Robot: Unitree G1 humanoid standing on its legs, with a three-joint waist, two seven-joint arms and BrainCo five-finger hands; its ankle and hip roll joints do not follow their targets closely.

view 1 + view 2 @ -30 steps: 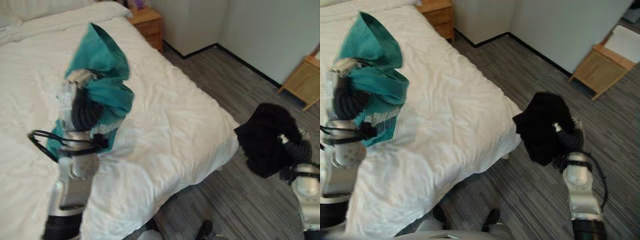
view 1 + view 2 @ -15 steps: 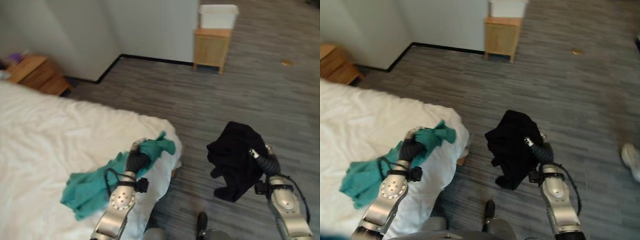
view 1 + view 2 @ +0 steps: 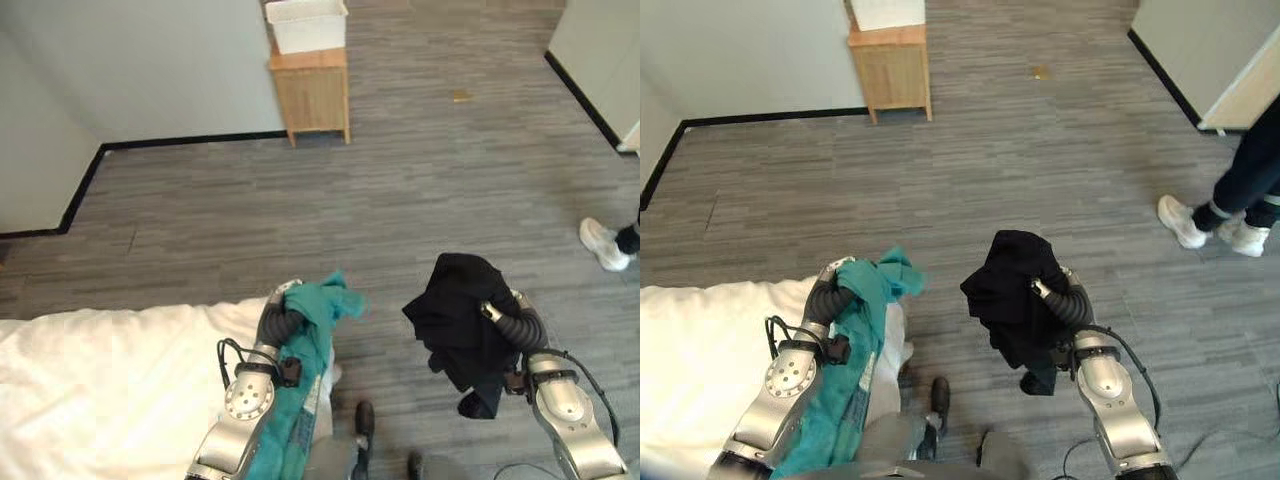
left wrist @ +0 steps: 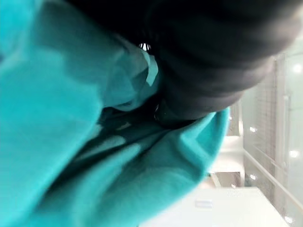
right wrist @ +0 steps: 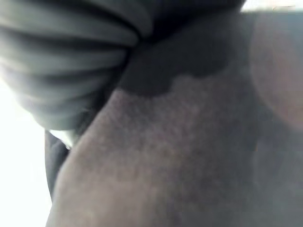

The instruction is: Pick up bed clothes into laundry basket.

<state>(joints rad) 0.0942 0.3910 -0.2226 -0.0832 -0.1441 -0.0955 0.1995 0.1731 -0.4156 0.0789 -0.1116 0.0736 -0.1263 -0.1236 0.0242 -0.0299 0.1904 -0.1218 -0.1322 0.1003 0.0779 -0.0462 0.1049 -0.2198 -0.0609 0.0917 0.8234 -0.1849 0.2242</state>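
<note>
Bed (image 3: 90, 390): white, at the far left, its corner beside the left arm. Left hand (image 3: 287, 297): raised at the bed's edge, holding a teal cloth (image 3: 322, 312) that hangs down along the arm. Right hand (image 3: 492, 311): lifted over the floor (image 3: 420, 170), holding a bunched black cloth (image 3: 455, 315). White basket (image 3: 307, 22): on a wooden stand (image 3: 312, 92) by the far wall. A person's shoe (image 3: 603, 243): far right.
</note>
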